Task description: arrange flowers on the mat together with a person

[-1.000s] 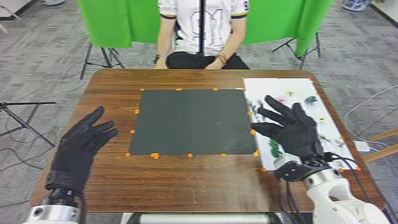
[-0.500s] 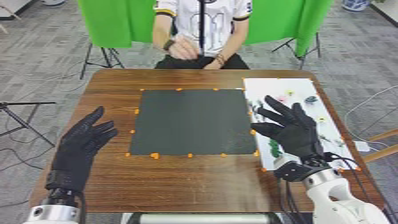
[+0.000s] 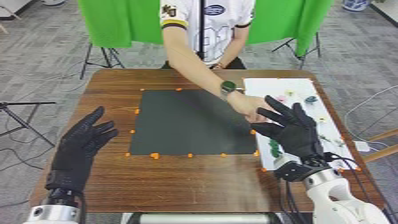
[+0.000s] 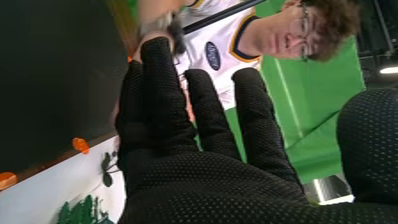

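My right hand (image 3: 298,135) hovers open over the white sheet (image 3: 277,86), palm and straight fingers seen in the head view. In the right wrist view the same hand (image 4: 204,180) has its fingers spread. My left hand (image 3: 82,145) is open above the table's left side. The dark mat (image 3: 191,125) lies flat, bare of flowers. Pink flowers (image 3: 289,93) and a dark bluish bloom (image 3: 311,99) lie on the sheet, with green foliage (image 3: 275,148) partly behind my right hand. A person's hand (image 3: 249,106) is at the sheet's left edge, close to my right fingertips; what it touches is hidden.
The person's forearm (image 3: 194,67) crosses the mat's far right corner. Orange markers (image 3: 155,156) line the mat's edges on the brown table (image 3: 187,185). In the right wrist view, green foliage (image 4: 82,212) lies on the white sheet (image 4: 44,197).
The person's right arm has risen from the lap and stretched across the table to the sheet beside my right hand. Both my hands have kept still.
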